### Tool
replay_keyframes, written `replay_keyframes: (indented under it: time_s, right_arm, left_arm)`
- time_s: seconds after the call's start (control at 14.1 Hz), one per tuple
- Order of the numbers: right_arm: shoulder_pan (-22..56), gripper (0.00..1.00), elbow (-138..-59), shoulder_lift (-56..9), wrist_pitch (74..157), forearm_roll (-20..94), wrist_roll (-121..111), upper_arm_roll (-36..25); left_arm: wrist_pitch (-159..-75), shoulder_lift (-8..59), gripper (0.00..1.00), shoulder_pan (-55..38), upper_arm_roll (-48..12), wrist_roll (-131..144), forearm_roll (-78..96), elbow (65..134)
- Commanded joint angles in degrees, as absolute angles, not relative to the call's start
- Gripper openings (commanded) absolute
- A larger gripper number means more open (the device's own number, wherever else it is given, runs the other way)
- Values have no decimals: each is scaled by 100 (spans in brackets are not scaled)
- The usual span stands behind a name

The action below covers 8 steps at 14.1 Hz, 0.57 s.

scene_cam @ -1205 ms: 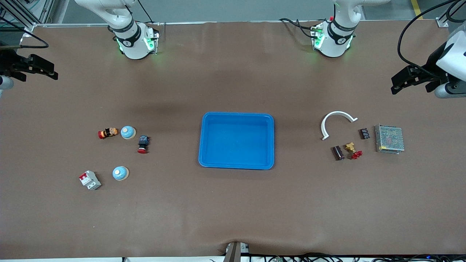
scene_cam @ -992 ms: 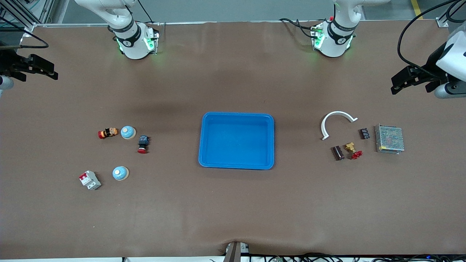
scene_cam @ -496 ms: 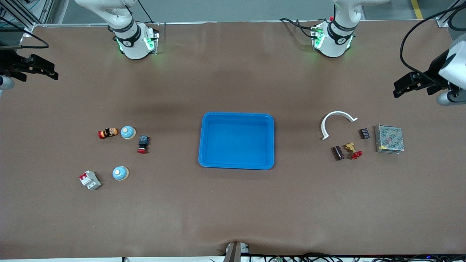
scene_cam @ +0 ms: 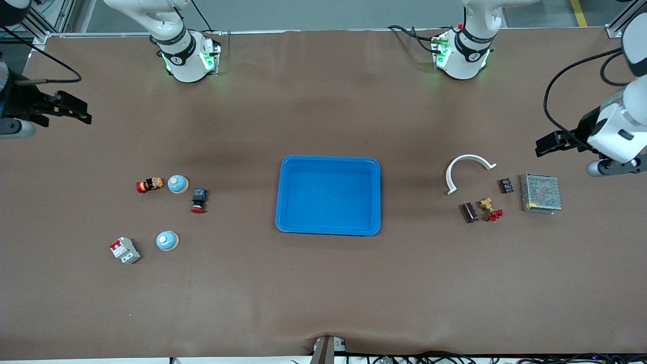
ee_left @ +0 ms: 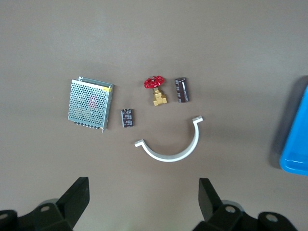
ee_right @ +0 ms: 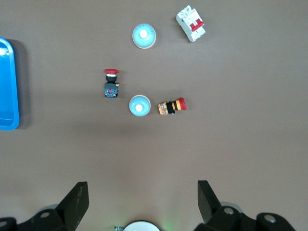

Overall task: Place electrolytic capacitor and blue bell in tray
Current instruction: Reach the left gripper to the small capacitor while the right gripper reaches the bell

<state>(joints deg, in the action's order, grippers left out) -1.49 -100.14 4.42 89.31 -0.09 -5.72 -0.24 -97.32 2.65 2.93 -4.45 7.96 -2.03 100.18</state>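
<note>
The blue tray (scene_cam: 328, 197) lies mid-table with nothing in it. The electrolytic capacitor (scene_cam: 469, 212) (ee_left: 182, 90), a dark cylinder, lies on its side toward the left arm's end. Two blue bells (scene_cam: 178, 183) (scene_cam: 167, 240) stand toward the right arm's end, and the right wrist view shows both (ee_right: 139, 105) (ee_right: 144, 36). My left gripper (scene_cam: 541, 146) (ee_left: 143, 188) hangs open and empty over bare table beside the white arc. My right gripper (scene_cam: 85, 116) (ee_right: 142, 190) hangs open and empty near the table's end, apart from the bells.
Around the capacitor lie a white half-ring (scene_cam: 467, 169), a brass valve with a red handle (scene_cam: 489, 208), a small black part (scene_cam: 505, 185) and a mesh-covered metal box (scene_cam: 541, 193). By the bells are two red push buttons (scene_cam: 198, 200) (scene_cam: 149, 185) and a circuit breaker (scene_cam: 125, 249).
The left gripper has come down and in toward the white half-ring and the metal box. The right gripper has shifted slightly inward over the table. Nothing on the table has moved.
</note>
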Motion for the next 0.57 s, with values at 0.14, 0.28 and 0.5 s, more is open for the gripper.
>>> replay_keyframes:
  time_s: [0.14,0.28,0.5]
  right_arm:
    - [-18,100,-10828,300,10071,62,-510,0]
    - [-9,100,-10846,98,10125,62,-606,0]
    - [-9,100,-11125,-88,10501,62,-694,0]
  left_arm:
    - [-10827,62,100,369,-510,782,-483,11161]
    - [-11230,70,100,518,-518,791,-554,11520]
    - [-12056,114,100,580,-519,782,-554,12162]
